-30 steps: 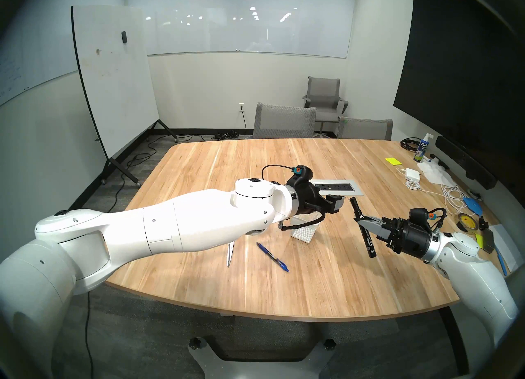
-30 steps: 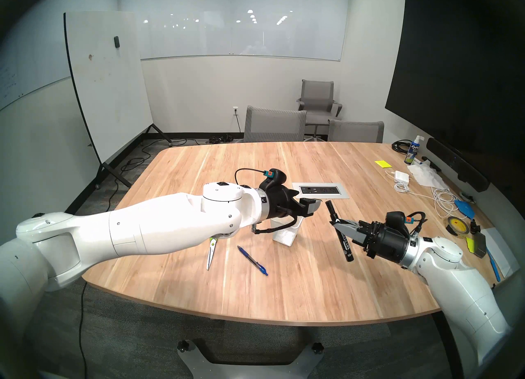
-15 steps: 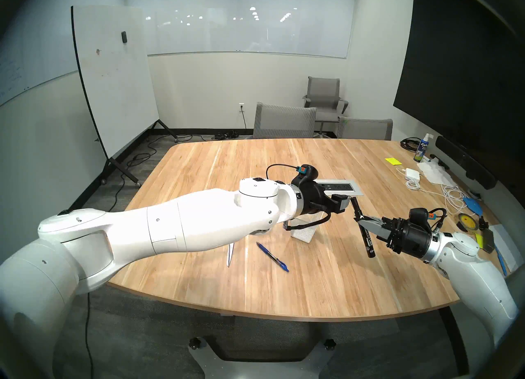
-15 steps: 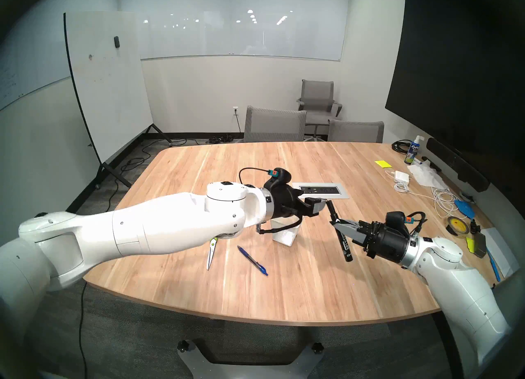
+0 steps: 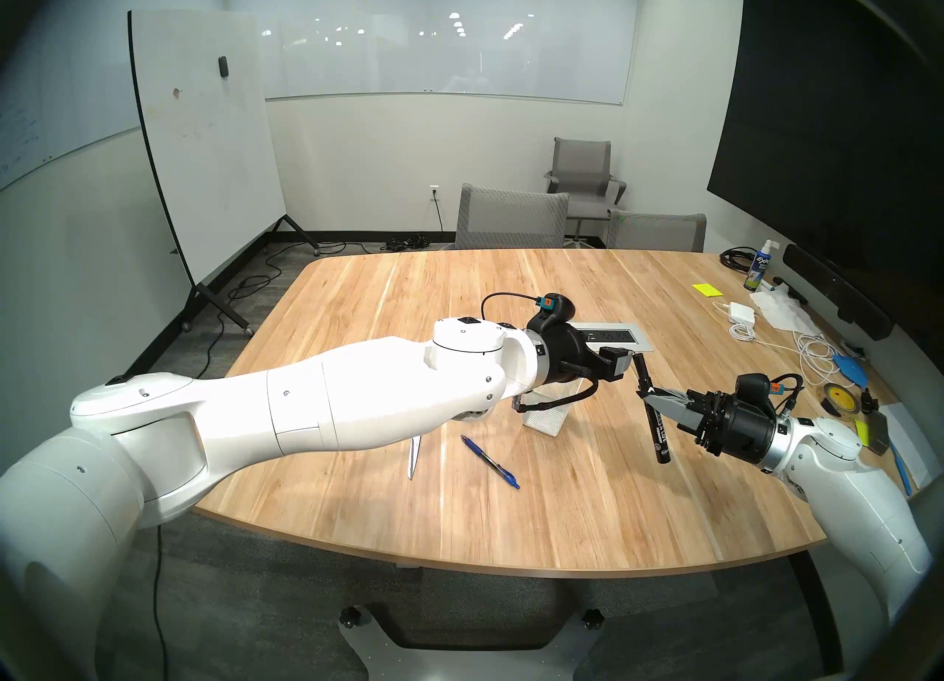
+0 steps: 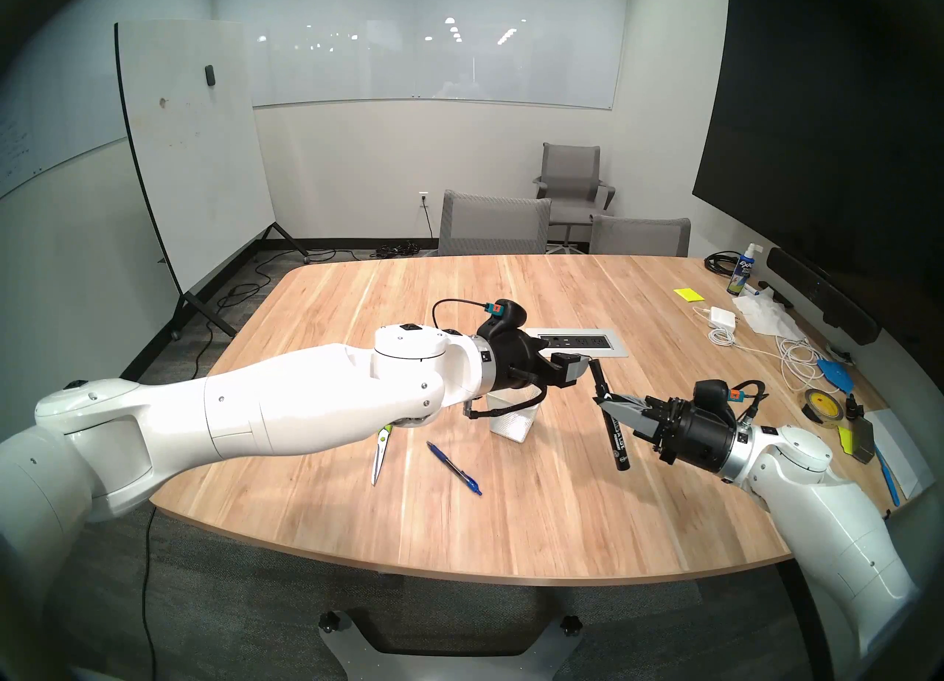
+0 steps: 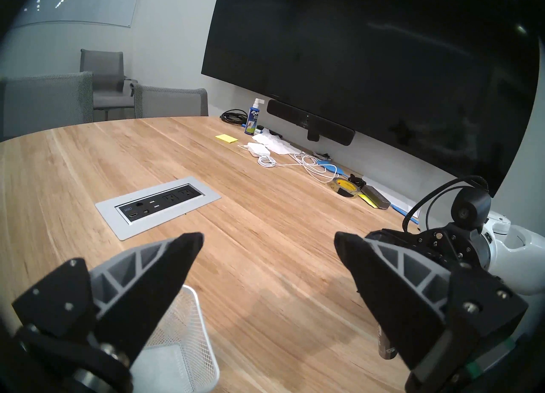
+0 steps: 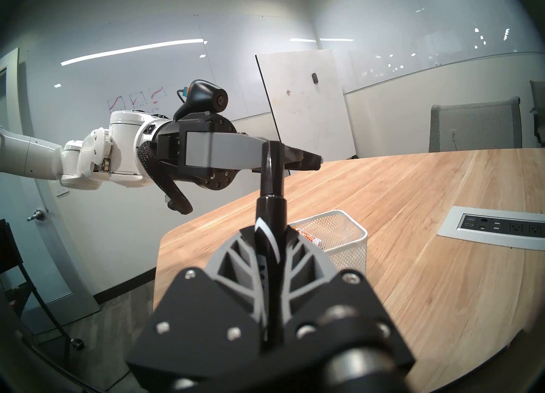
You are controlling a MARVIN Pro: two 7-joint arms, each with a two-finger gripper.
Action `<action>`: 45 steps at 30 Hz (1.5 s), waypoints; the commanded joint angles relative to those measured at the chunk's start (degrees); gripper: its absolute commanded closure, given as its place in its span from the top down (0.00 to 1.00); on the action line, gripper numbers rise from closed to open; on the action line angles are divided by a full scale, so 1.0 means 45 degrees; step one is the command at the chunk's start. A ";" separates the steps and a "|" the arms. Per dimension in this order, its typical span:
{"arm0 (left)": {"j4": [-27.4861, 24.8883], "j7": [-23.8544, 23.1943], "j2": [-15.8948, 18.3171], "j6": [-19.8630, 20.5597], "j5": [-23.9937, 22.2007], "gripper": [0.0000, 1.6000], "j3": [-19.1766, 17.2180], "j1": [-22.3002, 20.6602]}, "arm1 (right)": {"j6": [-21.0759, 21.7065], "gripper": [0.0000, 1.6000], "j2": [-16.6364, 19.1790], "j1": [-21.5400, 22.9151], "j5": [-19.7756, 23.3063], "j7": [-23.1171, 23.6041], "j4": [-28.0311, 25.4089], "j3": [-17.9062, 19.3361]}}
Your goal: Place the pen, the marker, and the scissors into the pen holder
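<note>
The big wooden table [image 5: 562, 501] holds everything. The left gripper [image 7: 268, 254] hangs in the air over the table with its two fingers spread wide, and nothing sits between them. The right gripper [image 5: 644, 395] is pressed tight on the black marker [image 5: 655, 422] and holds it up off the table, almost upright. The marker's top end is right by the left gripper. The white mesh pen holder [image 5: 546, 418] stands under the left gripper. The scissors [image 6: 379, 455] lie flat near the front edge, partly under the left arm. The blue pen [image 5: 489, 461] lies flat just beside them.
</note>
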 commanded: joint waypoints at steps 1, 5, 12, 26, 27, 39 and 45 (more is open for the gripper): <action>0.0016 0.0076 -0.0388 0.0226 -0.0063 1.00 -0.0243 -0.0486 | -0.0025 0.00 0.0010 0.0115 0.0068 -0.0028 -0.0150 0.0122; 0.0066 0.0125 -0.0502 0.0375 -0.0107 1.00 -0.0255 -0.0584 | -0.0025 0.00 0.0010 0.0116 0.0068 -0.0027 -0.0149 0.0122; 0.0196 0.0153 -0.0747 0.0590 -0.0144 1.00 -0.0263 -0.0688 | -0.0025 0.00 0.0010 0.0116 0.0068 -0.0027 -0.0149 0.0122; 0.0283 0.0176 -0.0907 0.0739 -0.0160 1.00 -0.0282 -0.0736 | -0.0024 0.00 0.0010 0.0113 0.0069 -0.0031 -0.0153 0.0124; 0.0286 0.0179 -0.0911 0.0741 -0.0160 1.00 -0.0280 -0.0740 | -0.0024 0.00 0.0010 0.0113 0.0069 -0.0031 -0.0153 0.0125; 0.0316 0.0241 -0.0970 0.0790 -0.0169 1.00 -0.0268 -0.0834 | -0.0024 0.00 0.0009 0.0112 0.0069 -0.0032 -0.0154 0.0126; 0.0329 0.0276 -0.0997 0.0819 -0.0186 1.00 -0.0275 -0.0905 | -0.0023 0.00 0.0009 0.0112 0.0069 -0.0031 -0.0154 0.0126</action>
